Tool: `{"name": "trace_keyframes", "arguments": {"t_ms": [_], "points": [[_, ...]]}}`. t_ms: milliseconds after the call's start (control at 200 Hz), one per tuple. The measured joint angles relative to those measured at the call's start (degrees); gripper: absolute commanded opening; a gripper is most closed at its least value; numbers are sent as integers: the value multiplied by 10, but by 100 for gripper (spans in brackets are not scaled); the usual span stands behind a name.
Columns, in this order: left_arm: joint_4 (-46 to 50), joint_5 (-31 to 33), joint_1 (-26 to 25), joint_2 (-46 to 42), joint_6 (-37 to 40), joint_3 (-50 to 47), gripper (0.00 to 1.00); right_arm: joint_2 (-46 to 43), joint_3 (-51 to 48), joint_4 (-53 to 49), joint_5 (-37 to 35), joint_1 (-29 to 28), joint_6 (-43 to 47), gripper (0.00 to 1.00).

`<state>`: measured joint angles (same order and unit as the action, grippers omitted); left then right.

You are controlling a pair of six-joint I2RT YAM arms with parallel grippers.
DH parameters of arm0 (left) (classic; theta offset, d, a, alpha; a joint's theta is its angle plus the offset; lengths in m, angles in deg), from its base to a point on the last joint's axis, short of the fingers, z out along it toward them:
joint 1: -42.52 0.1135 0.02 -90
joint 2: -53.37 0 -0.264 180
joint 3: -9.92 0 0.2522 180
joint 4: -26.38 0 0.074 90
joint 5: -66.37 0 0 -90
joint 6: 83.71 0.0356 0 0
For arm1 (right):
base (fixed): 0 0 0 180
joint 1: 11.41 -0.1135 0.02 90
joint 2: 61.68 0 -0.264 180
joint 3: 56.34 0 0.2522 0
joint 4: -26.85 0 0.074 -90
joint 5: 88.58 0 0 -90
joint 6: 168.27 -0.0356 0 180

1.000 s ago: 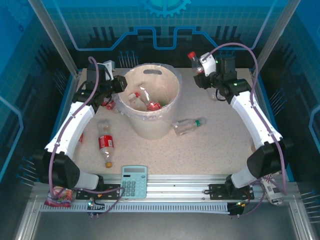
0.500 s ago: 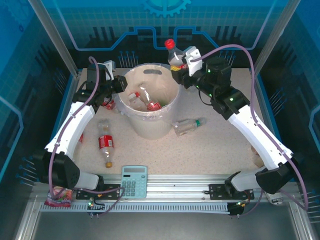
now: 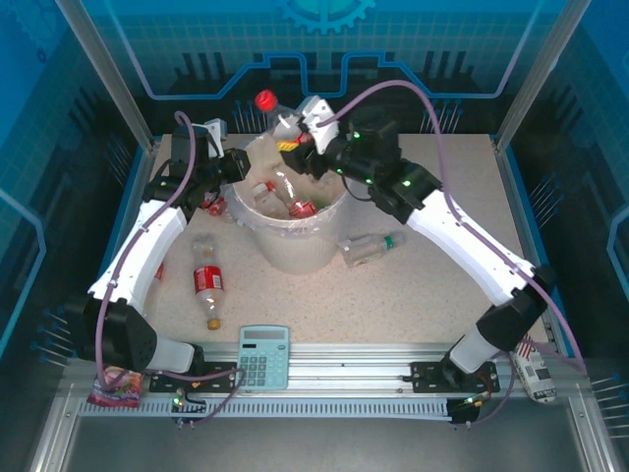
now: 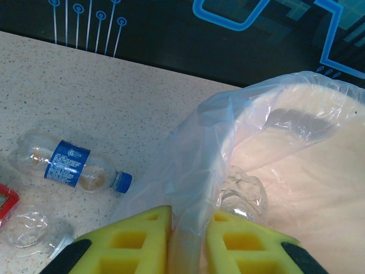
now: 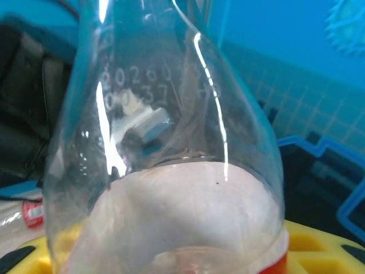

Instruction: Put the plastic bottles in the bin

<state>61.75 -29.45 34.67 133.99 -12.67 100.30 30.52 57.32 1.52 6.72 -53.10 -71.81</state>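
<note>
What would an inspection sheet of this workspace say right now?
Surface: speckled table, no spills seen.
Job's things: bin holds several bottles; held bottle over its far rim; green-capped bottle, red-labelled bottle, blue-labelled bottle lie on table.
Clutter: calculator and pink packet at near edge.
Grippers: left gripper shut on bin rim; right gripper half open around held bottle.
Cables: purple cable along each arm.
Surroundings: blue enclosure panels.

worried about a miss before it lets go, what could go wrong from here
1. The right gripper holds the bottle near the far rim of the bin, not over its middle; released here, it might hit the rim and drop outside.
2. The left gripper is shut on the rim and liner; a pull could tear the liner or tip the bin.
</note>
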Motion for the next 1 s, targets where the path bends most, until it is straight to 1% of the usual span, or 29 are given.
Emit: {"name": "trace_keyframes", "arguments": {"t_ms": [130, 240, 550, 730, 871, 1001], "points": [[0, 0, 0, 0, 0, 0, 20, 47, 1, -15, 26, -4, 0, 53], [0, 0, 0, 0, 0, 0, 20, 73, 1, -30, 33, -4, 0, 54], [0, 2, 0, 0, 1, 0, 20, 94, -10, -48, 41, -4, 2, 60], [0, 3, -2, 0, 8, 0, 20, 103, -32, -51, 42, -2, 1, 68], [0, 4, -2, 0, 9, 0, 20, 110, -42, -54, 42, 3, -5, 77], [0, 4, -2, 0, 9, 0, 20, 116, -43, -56, 42, 12, -12, 88]]}}
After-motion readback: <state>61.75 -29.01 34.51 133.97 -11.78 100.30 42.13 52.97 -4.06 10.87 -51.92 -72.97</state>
